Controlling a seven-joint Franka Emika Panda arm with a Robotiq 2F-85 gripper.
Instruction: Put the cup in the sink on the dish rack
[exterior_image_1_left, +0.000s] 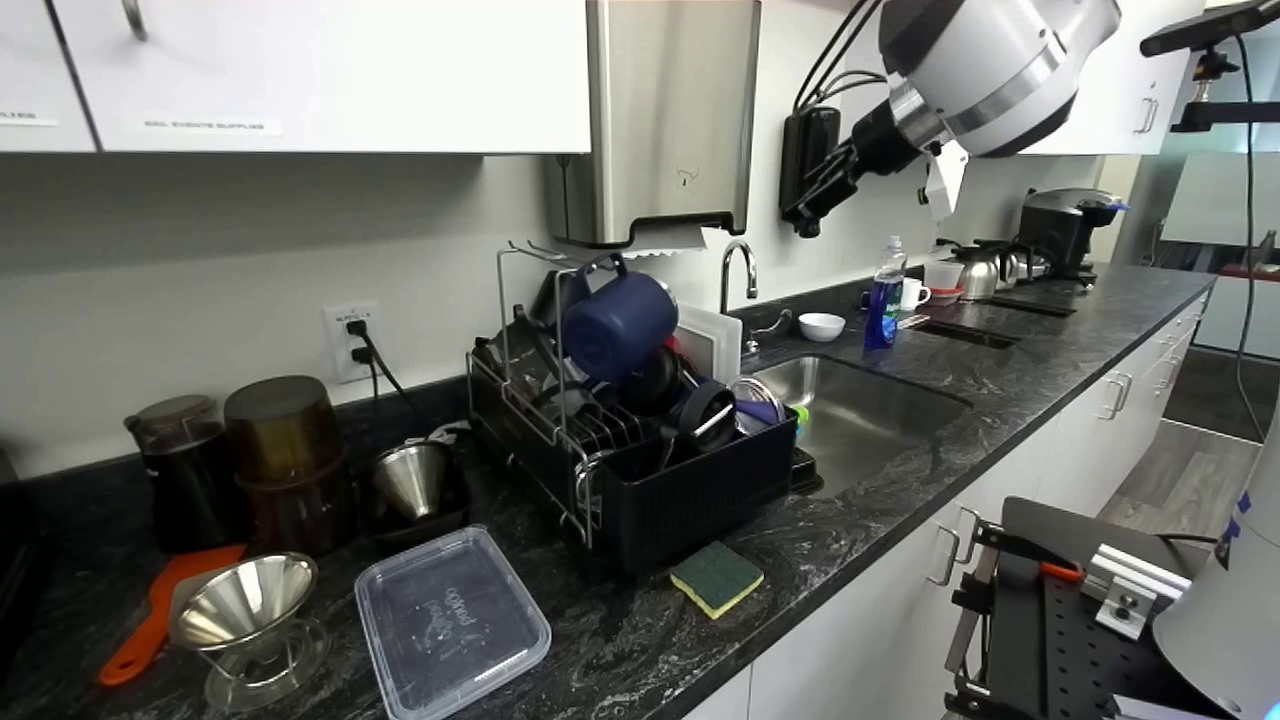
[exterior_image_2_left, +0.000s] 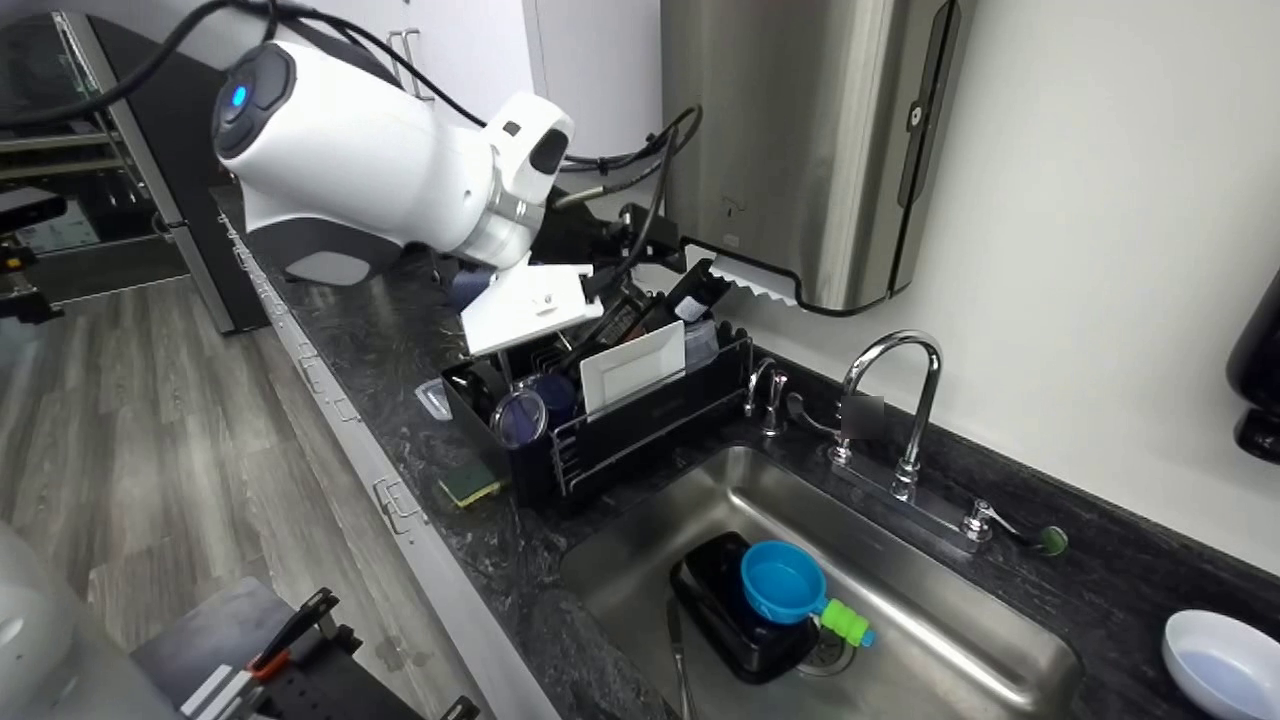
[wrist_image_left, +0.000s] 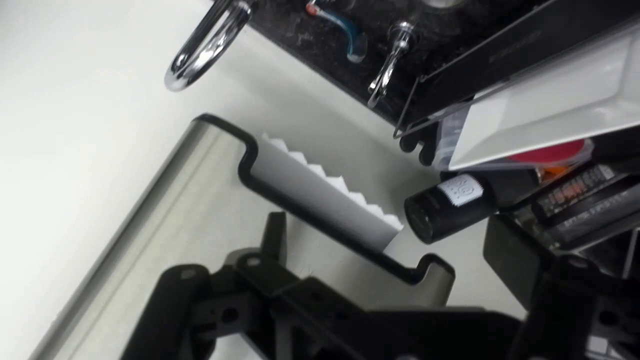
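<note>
Robot arm (exterior_image_1_left: 1000, 75): raised over the dark counter (exterior_image_1_left: 1050, 350), extending from the upper right in an exterior view, wrist slanted down to the left. Gripper (wrist_image_left: 389, 237) at its end: two fingers (wrist_image_left: 274, 232), spread wide; in the wrist view the lower edge of the towel dispenser (wrist_image_left: 165, 235) shows behind them.

In the way: one towel dispenser, stainless, wall-mounted above the counter and near the gripper. One white bracket (exterior_image_2_left: 525, 310) on the wrist covers part of the dish rack (exterior_image_1_left: 700, 490) in an exterior view.

Sink (exterior_image_1_left: 880, 410): one steel basin, right of the dish rack and farther off in an exterior view. Contents, from an exterior view: one black container (exterior_image_2_left: 745, 640), one blue scoop (exterior_image_2_left: 783, 575) with a green handle, partly over it, one slim utensil (exterior_image_2_left: 677, 640).

Dish rack: one, black, loaded; dishes too tangled to count.

Clear container (exterior_image_1_left: 453, 620): one, near left of the dish rack.

Cup (exterior_image_1_left: 622, 325): one, navy, on the dish rack, tilted over other dishes, handle uppermost; gripper apart from it.

Soap bottle (exterior_image_1_left: 883, 310): one, far side of the sink.

White bowl (exterior_image_1_left: 821, 326): one, just left of the bottle.

Sponge (exterior_image_1_left: 716, 577): one, near side of the dish rack, green face up.
</note>
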